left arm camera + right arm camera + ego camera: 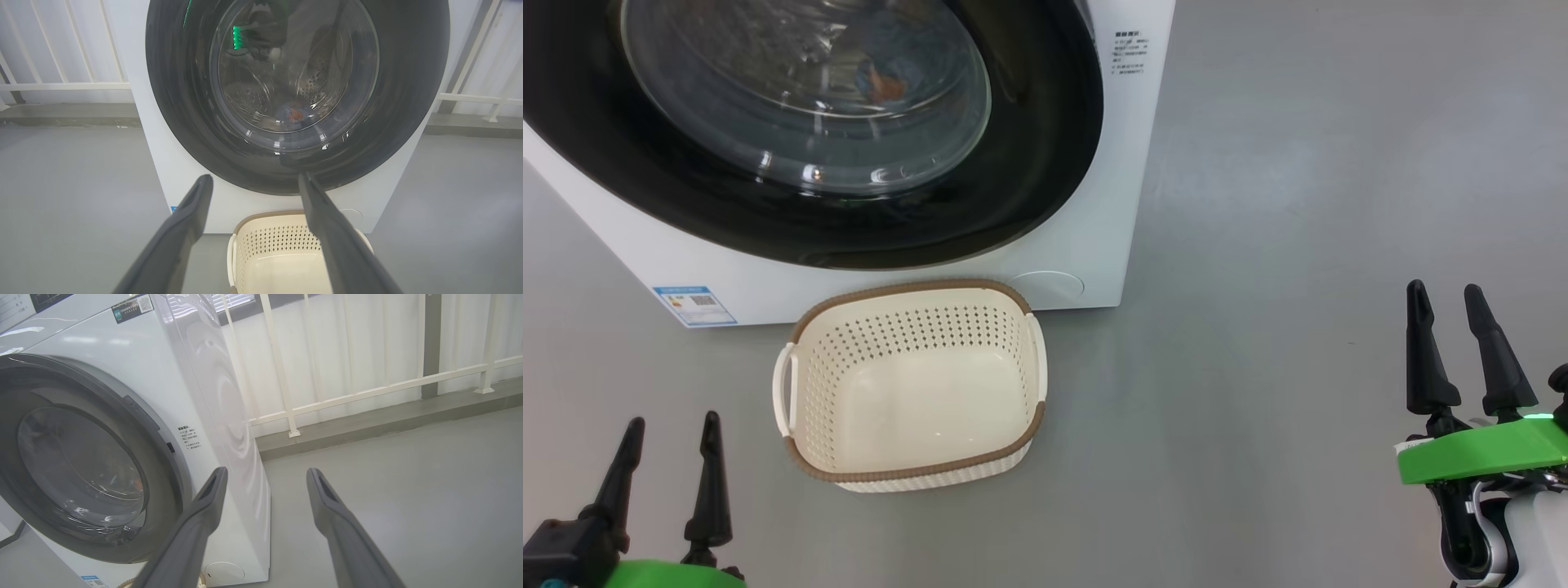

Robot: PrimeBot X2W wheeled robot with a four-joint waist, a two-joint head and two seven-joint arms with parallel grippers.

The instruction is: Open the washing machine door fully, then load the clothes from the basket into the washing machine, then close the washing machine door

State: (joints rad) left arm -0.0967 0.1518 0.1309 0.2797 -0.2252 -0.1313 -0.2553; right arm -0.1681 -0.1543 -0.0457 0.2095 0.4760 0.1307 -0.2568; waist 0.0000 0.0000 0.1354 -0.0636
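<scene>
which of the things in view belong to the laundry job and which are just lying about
For the job: washing machine; washing machine door, closed; basket, empty; left pincer and right pincer, both open.

Just there: white railing; grey floor.

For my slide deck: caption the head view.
Empty basket sits before the closed washing machine door; left gripper and right gripper hover open.

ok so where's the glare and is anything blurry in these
Head view: small bright glints on the washing machine door glass. Left wrist view: green lights mirrored in the glass; the left claw looks soft up close. Right wrist view: wavy reflections on the glossy side of the washing machine.
</scene>
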